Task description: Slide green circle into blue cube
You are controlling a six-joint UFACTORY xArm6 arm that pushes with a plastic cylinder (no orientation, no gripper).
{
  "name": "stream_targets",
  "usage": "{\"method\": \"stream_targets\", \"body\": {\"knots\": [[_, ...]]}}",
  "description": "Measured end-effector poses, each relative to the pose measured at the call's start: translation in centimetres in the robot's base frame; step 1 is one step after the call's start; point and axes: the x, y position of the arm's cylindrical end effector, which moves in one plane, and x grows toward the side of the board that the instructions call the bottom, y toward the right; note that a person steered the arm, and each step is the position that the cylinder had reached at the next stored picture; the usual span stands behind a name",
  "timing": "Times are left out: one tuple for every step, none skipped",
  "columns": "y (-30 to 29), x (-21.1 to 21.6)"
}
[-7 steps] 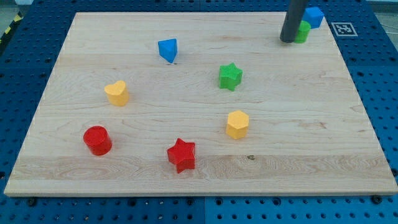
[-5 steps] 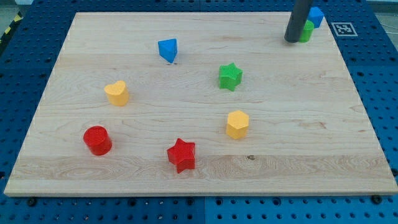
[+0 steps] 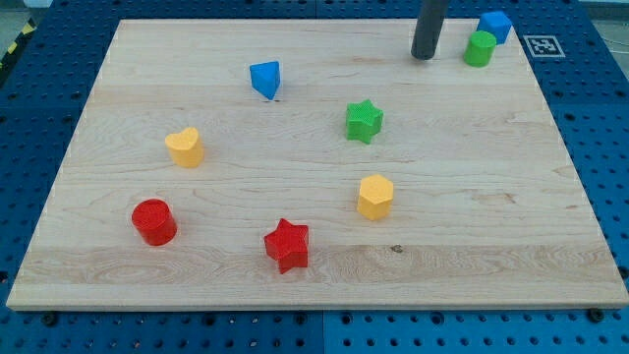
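The green circle (image 3: 480,48) stands at the view's top right, touching the lower left side of the blue cube (image 3: 494,27) near the board's top right corner. My tip (image 3: 424,56) is on the board to the left of the green circle, a clear gap away, touching no block.
A blue wedge-like block (image 3: 265,79) lies at upper left centre, a green star (image 3: 364,121) in the middle, a yellow heart (image 3: 184,147) at left, a yellow hexagon (image 3: 374,196), a red star (image 3: 287,245) and a red cylinder (image 3: 153,221) lower down. The wooden board (image 3: 550,216) lies on a blue pegboard.
My tip has moved left, away from the green circle it was touching. The green circle now shows fully beside the blue cube.
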Motion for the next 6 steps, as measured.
{"method": "stream_targets", "body": {"knots": [[0.8,0.0],[3.1,0.0],[4.0,0.0],[5.8,0.0],[5.9,0.0],[6.7,0.0]]}}
